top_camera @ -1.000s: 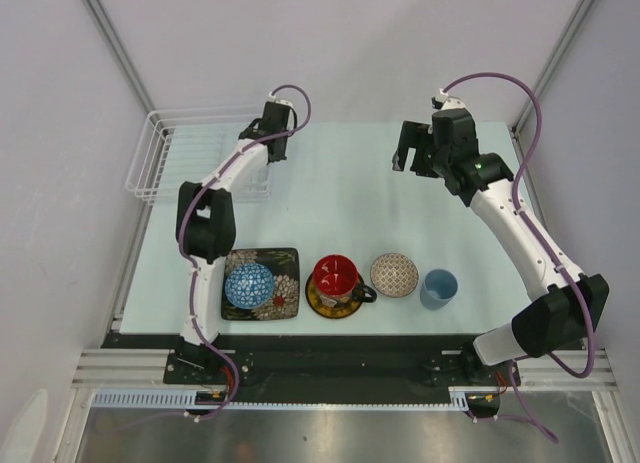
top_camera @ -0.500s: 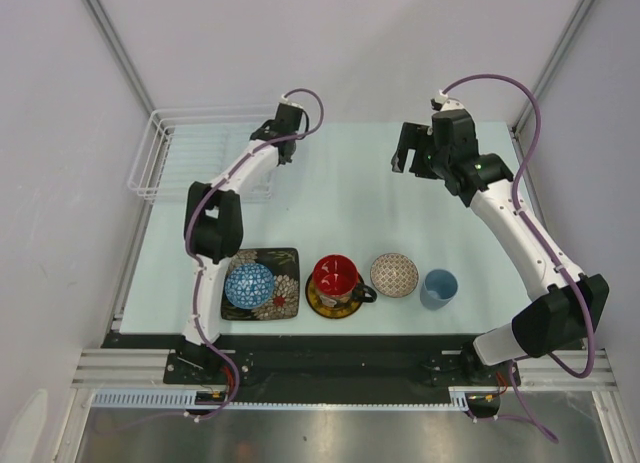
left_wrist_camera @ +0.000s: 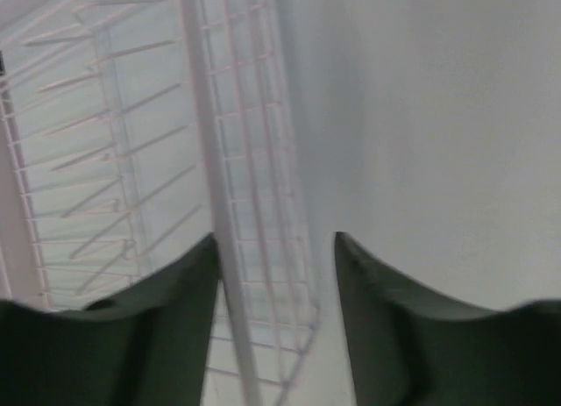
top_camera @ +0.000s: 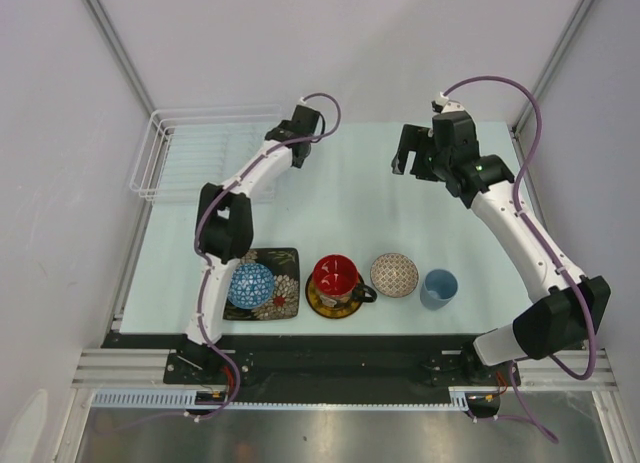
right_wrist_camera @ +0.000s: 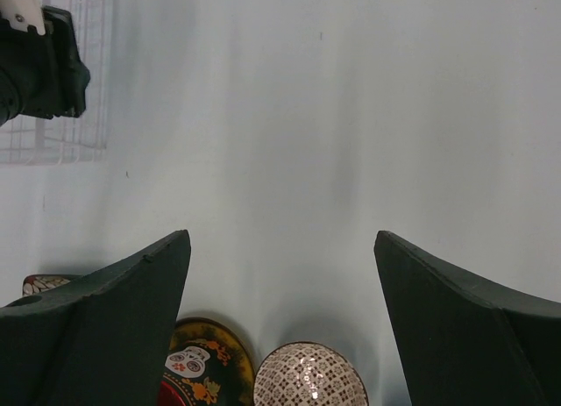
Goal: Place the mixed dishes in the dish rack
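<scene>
Risk first: left hand (top_camera: 298, 148) part open, holds nothing, one finger each side of dish rack (top_camera: 200, 153) side wall. Rack looks light; pull or bump could shove it off desk (top_camera: 350, 213) at far left corner. Right hand (top_camera: 405, 161) wide open, empty, over far desk.

Dishes in near row, none in rack. Blue bowl (top_camera: 250, 283) sits on black plate (top_camera: 286, 262), red cup (top_camera: 335, 274) on saucer (top_camera: 321, 306). Lift bottom one first and top one tips.

Count: two bowls (also beige bowl (top_camera: 394, 274)), two cups (also light blue cup (top_camera: 438, 287)), one plate, one saucer, one rack.
</scene>
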Available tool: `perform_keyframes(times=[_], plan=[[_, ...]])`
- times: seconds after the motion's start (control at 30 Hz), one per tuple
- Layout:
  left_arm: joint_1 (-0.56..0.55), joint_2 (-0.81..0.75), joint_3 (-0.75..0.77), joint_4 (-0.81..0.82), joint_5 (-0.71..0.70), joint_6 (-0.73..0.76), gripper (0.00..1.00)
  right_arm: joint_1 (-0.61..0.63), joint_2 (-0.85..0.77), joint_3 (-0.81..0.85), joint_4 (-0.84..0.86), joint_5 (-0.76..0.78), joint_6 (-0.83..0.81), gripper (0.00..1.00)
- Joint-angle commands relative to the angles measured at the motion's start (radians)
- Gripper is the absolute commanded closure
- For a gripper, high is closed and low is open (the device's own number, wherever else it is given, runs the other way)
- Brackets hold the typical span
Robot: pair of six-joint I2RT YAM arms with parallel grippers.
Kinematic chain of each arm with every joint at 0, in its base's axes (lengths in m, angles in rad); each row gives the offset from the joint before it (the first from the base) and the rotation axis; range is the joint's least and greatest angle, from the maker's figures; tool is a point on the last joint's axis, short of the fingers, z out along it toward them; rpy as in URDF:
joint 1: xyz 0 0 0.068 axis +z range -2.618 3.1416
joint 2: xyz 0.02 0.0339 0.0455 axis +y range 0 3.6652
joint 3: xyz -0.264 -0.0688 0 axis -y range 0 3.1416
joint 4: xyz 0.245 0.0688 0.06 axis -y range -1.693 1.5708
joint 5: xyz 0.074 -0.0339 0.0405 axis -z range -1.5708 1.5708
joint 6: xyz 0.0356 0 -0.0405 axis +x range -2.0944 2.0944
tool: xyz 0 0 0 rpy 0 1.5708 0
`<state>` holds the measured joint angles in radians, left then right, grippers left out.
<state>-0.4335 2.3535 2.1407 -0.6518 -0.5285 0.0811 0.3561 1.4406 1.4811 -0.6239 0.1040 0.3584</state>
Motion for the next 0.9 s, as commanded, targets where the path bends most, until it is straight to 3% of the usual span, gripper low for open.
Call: perform_keyframes(times=[0.0, 0.03, 0.13, 0.23, 0.47, 0.53, 0.7, 0.87], plan=[[-0.136, -0.114, 0.059, 0.070, 0.225, -0.007, 0.30, 0.015, 0.010, -0.002, 0.007, 0.006, 0.002, 0.07], [-0.101, -0.134, 0.053, 0.066, 0.229, -0.009, 0.20, 0.023, 0.023, -0.002, 0.013, 0.010, 0.001, 0.06], [-0.029, -0.221, 0.028, 0.063, 0.251, -0.014, 0.07, 0.041, 0.043, -0.002, 0.024, 0.014, 0.001, 0.04], [0.037, -0.308, 0.024, 0.054, 0.281, -0.017, 0.01, 0.055, 0.069, -0.001, 0.038, 0.019, 0.005, 0.04], [0.226, -0.511, -0.106, 0.110, 0.285, -0.062, 0.02, 0.072, 0.106, 0.004, 0.082, 0.014, 0.014, 0.04], [0.312, -0.569, -0.224, 0.142, 0.257, -0.073, 0.03, 0.078, 0.127, 0.011, 0.101, 0.014, 0.014, 0.04], [0.409, -0.658, -0.574, 0.312, 0.188, -0.046, 0.05, 0.118, 0.208, 0.093, 0.089, 0.013, 0.013, 0.07], [0.464, -0.724, -0.755, 0.486, 0.035, -0.072, 0.08, 0.142, 0.221, 0.085, 0.092, 0.010, 0.011, 0.07]])
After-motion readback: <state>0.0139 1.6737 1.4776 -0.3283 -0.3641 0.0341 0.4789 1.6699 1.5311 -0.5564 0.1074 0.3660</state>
